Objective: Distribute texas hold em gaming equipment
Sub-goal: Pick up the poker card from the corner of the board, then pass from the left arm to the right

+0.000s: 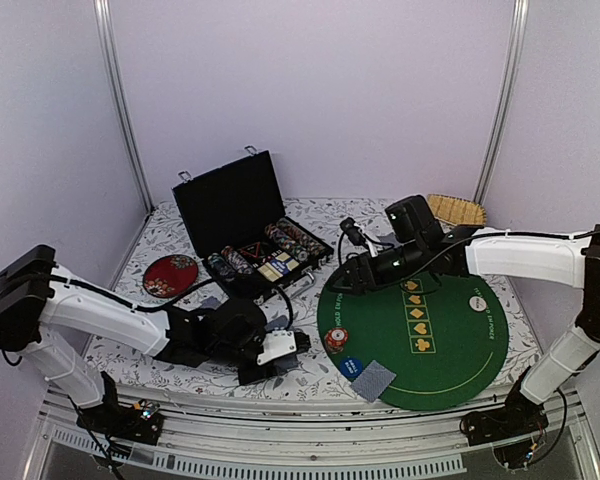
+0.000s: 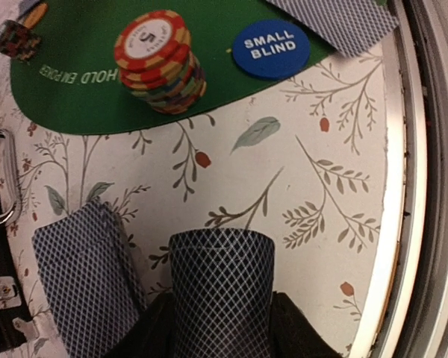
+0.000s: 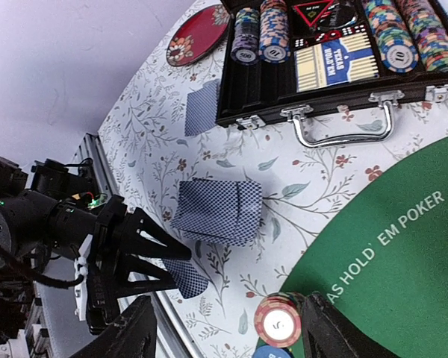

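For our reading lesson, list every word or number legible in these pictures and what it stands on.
"SMALL BLIND": blue button disc
"AS HOLD' EM POKER": green mat
"5": top chip of the stack
"500": purple chip in the black case
"10": blue-edged chip, same case
"TEXAS HOLD EM": blue card box
White disc: too small to read

The card (image 2: 221,287) (bottom cropped) hides how the left gripper (image 2: 221,337) pinches it.

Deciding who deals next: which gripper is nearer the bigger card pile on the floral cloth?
Left. The left gripper, jaws shut on a card, is right beside the card pile; the right gripper hangs open farther off, by the chip stack on the mat.
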